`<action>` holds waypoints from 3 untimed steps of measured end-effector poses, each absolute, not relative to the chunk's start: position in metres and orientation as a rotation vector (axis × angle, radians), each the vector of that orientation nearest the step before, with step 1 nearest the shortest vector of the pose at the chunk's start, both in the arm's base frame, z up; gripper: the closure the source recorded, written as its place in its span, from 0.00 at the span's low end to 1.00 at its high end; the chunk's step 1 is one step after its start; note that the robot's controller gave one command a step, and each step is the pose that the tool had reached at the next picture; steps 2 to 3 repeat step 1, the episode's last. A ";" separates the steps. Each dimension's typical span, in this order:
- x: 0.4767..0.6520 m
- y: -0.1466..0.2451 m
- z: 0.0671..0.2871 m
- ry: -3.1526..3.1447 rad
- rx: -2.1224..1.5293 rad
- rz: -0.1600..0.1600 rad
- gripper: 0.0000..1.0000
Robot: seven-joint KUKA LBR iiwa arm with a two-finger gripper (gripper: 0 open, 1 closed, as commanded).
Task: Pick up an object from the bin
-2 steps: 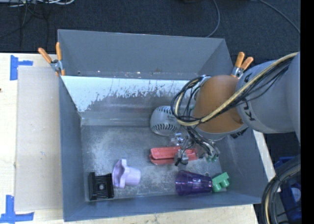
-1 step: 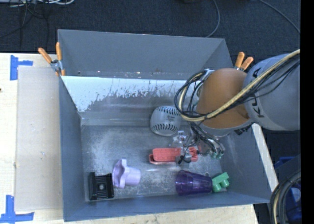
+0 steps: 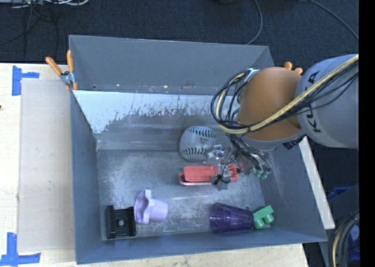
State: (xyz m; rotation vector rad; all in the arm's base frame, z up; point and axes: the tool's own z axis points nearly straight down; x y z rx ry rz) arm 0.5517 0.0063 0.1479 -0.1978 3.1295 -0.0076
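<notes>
- Grey metal is forming the bin (image 3: 82, 143), which is taking up the middle of the frame, with its floor lying in the lower half.
- An orange cover is sitting on the wrist of the arm (image 3: 266, 105), which is reaching in from the right of the frame. Yellow and black cables are looping around it.
- The gripper (image 3: 224, 173) is hanging low, a little right of the frame's centre, at the right end of a flat red oblong thing (image 3: 199, 175).
- The gripper's tip is overlapping that end. Whether the jaws are open, closed or gripping cannot be told, as the parts there are crowding together.
- The flat red oblong thing is lying on the bin floor near the centre of the frame, its long side running left to right.
- A grey-white ball (image 3: 195, 141) with stitched seams is resting just above the red thing, close to the foot of the back wall and just upper left of the gripper.
- A dark purple cup (image 3: 229, 218) is lying on its side at the lower right of the floor, with a green block (image 3: 265, 215) touching its right end.
- A pale lilac piece (image 3: 149, 207) is sitting at the lower left, just beside a black square thing (image 3: 119, 222) in the lower left corner.
</notes>
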 end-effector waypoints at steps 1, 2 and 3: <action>0.560 0.004 0.200 3.145 -0.237 -0.003 1.00; 0.560 0.004 0.200 3.145 -0.237 -0.003 1.00; 0.560 0.004 0.200 3.145 -0.237 -0.003 1.00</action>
